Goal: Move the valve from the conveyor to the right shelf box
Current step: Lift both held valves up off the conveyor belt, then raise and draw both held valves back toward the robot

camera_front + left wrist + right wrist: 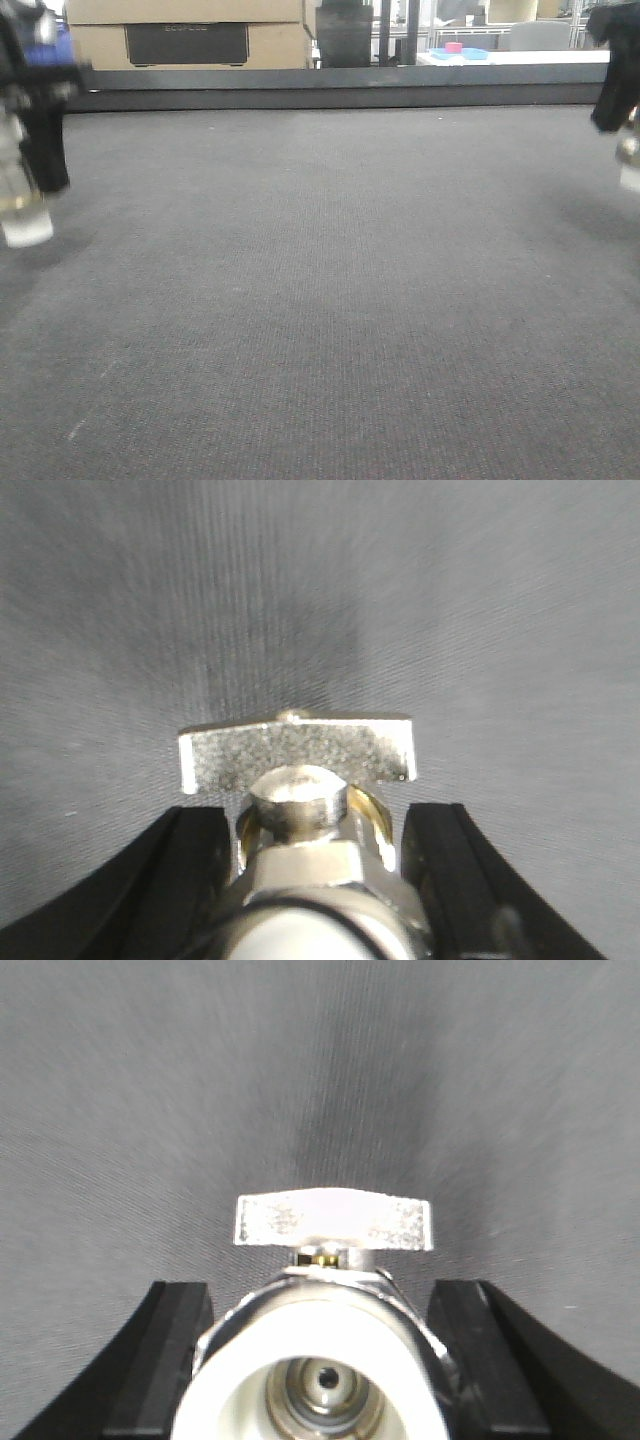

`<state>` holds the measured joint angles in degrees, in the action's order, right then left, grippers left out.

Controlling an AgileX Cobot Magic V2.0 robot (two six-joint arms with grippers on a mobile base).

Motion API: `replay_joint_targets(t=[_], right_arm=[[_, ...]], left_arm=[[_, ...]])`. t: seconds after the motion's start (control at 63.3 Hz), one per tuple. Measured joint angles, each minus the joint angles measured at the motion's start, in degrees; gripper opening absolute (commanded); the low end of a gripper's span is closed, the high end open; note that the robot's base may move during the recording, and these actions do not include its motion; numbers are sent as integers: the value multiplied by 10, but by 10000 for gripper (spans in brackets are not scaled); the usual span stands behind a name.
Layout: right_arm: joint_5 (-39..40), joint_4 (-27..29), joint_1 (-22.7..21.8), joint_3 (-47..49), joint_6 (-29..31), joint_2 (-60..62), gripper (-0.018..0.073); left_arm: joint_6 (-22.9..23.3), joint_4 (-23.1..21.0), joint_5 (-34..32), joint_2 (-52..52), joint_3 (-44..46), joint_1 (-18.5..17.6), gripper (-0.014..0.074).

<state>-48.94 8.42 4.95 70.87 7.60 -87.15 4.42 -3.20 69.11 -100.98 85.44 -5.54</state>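
The conveyor [330, 300] fills the exterior view as a dark grey woven belt. A metal valve [295, 752] with a flat T-handle sits between the black fingers [190, 870] of my left gripper [318, 820], which is shut on its body. At the left edge of the exterior view, my left gripper [40, 150] holds this valve [22, 205] just above the belt. A second valve [335, 1218] with a white-rimmed open end is held in my shut right gripper [322, 1295]. My right gripper [615, 95] is at the right edge of the exterior view. The right shelf box is out of view.
A dark rail [340, 95] runs along the belt's far edge. Behind it stand cardboard boxes [185, 35] at the back left and a white surface with a blue tray [460, 52] holding something pink at the back right.
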Motion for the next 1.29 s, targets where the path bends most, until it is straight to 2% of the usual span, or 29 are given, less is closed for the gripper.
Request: replay_joint_targets(t=[0.347,0.616,0.774,1.295], right_arm=[[-11,0,0,3,0,97,-168],[-33,0,0,75,0,138,-168],[-45,1,0,107,0,145,-168],[-59,1,0,108,0,145,-168]], left_arm=[[0,5,12,87,83,0,-111],[0,10,15,113,156,0,-111],[0,15,19,115,161,0,-111],[0,17,21,115,161,0,-111]])
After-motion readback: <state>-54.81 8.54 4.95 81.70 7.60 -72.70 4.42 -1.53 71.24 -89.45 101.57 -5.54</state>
